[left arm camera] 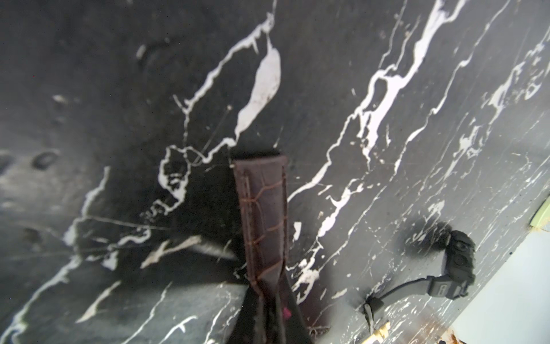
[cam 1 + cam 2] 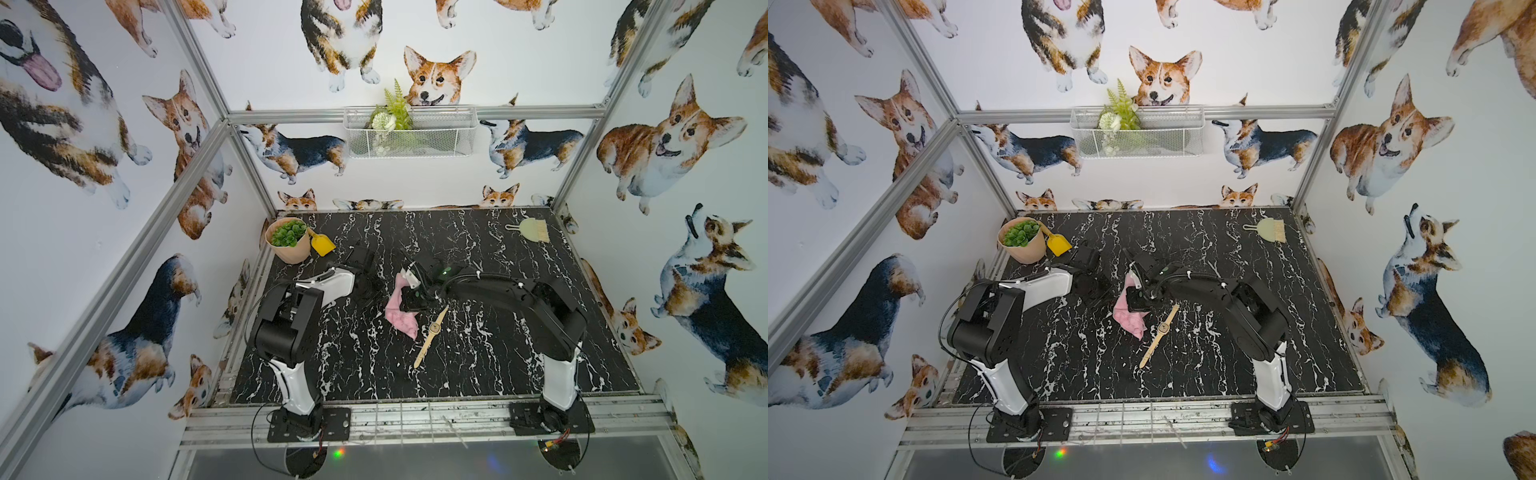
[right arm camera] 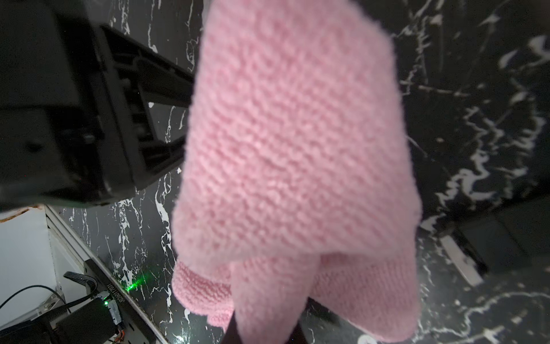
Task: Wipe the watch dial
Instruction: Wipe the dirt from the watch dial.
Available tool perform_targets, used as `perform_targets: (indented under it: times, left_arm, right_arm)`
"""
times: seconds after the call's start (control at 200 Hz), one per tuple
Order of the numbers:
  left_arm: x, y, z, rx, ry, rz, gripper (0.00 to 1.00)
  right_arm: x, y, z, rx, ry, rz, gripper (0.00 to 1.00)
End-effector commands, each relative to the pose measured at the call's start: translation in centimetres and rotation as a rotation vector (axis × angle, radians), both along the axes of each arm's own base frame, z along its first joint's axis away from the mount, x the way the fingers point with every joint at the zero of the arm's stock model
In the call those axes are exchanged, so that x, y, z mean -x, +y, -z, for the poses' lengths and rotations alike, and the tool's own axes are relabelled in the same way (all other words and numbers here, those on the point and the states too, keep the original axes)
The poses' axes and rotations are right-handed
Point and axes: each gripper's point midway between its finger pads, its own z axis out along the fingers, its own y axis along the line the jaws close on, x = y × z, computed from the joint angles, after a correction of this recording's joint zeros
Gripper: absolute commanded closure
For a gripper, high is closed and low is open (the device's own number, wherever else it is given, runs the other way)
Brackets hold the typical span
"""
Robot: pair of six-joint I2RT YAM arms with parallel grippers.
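My left gripper (image 1: pixel 273 315) is shut on a dark brown leather watch strap (image 1: pixel 262 208) that sticks out over the black marble table (image 2: pixel 478 365). That watch's dial is hidden. In both top views the left gripper (image 2: pixel 368 291) sits left of centre. Just to its right, my right gripper (image 2: pixel 409 301) is shut on a pink knitted cloth (image 2: pixel 401 318), which hangs down and fills the right wrist view (image 3: pixel 297 149). A tan watch (image 2: pixel 434 328) with a round dial lies flat on the table right of the cloth, untouched.
A black watch (image 1: pixel 458 265) lies on the table near the wall. A potted plant (image 2: pixel 289 239) and yellow scoop (image 2: pixel 322 243) stand at the back left, a pale brush (image 2: pixel 530 230) at the back right. A wire basket (image 2: pixel 409 131) hangs on the back wall.
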Motion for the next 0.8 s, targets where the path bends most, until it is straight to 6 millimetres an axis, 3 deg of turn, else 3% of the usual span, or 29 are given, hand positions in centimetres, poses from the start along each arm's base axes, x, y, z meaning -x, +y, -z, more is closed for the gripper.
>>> perform_targets:
  times: [0.0, 0.165, 0.395, 0.616, 0.696, 0.796]
  left_arm:
    - [4.0, 2.6, 2.3, -0.123, 0.17, -0.028, 1.0]
    - [3.9, 2.6, 2.1, -0.126, 0.166, -0.029, 1.0]
    - [4.0, 2.7, 2.3, -0.13, 0.167, -0.03, 1.0]
    - [4.1, 2.8, 2.4, -0.136, 0.165, -0.029, 1.0]
    - [4.1, 2.9, 2.3, -0.138, 0.164, -0.026, 1.0]
    - [4.2, 2.9, 2.4, -0.14, 0.166, -0.025, 1.0]
  right_arm:
    - [0.4, 1.4, 1.1, -0.017, 0.058, 0.006, 1.0]
    - [2.2, 1.7, 2.9, 0.015, 0.101, -0.04, 1.0]
    - [3.7, -1.8, 4.2, 0.081, 0.104, -0.043, 1.0]
    - [3.5, -4.0, 3.8, 0.108, 0.084, -0.021, 1.0]
    - [3.1, -3.9, 3.0, 0.098, 0.066, -0.014, 1.0]
    - [2.2, -2.4, 1.0, 0.053, 0.029, -0.014, 1.0]
